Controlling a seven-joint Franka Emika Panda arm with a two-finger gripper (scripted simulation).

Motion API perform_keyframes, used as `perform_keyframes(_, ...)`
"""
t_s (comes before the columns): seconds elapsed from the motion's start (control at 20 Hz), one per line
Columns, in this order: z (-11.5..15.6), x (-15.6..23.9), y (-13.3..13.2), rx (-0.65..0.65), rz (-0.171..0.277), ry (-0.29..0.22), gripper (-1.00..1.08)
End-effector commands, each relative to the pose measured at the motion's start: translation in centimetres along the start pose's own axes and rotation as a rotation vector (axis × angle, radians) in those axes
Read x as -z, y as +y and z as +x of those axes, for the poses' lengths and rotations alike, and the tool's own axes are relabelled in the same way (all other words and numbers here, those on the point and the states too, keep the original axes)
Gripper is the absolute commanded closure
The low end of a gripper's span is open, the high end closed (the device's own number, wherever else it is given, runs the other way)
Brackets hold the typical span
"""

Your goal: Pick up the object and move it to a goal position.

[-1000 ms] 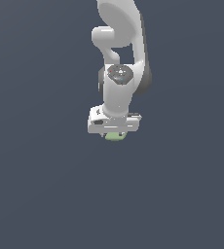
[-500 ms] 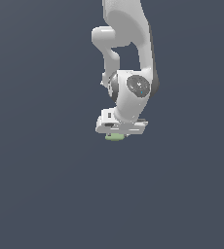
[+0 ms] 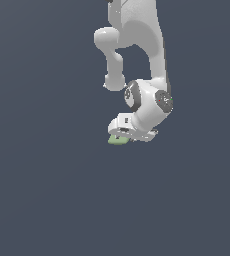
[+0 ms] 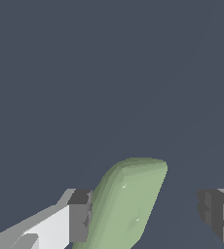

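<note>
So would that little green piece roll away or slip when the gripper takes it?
The green piece looks flat-sided, so it probably won't roll. Its smooth, rounded edges might let it slip. It looks rigid; weight can't be judged. One gripper finger seems apart from it.

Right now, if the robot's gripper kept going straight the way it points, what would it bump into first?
Probably the pale green piece: in the wrist view it sits between the fingers of the gripper, close against one and apart from the other. Beyond it, only plain dark surface shows; depth is unclear.

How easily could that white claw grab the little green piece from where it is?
Probably yes: the wrist view shows the green piece already between the gripper fingers, close to one, a clear gap to the other. Nothing blocks it; the jaws only need closing.
</note>
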State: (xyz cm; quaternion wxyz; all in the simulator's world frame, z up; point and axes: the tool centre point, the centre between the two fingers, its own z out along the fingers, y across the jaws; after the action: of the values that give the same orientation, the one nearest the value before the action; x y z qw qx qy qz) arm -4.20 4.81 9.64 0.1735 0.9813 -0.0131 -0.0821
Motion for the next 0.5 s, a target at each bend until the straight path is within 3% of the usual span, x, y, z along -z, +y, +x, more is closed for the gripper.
perform_keyframes(0.0,-0.4,-0.5,-0.6,-0.024,-0.051,-0.011,-0.60)
perform_keyframes(0.45,-1.8,-1.7,-2.4,-0.115,-0.243,-0.013,-0.60)
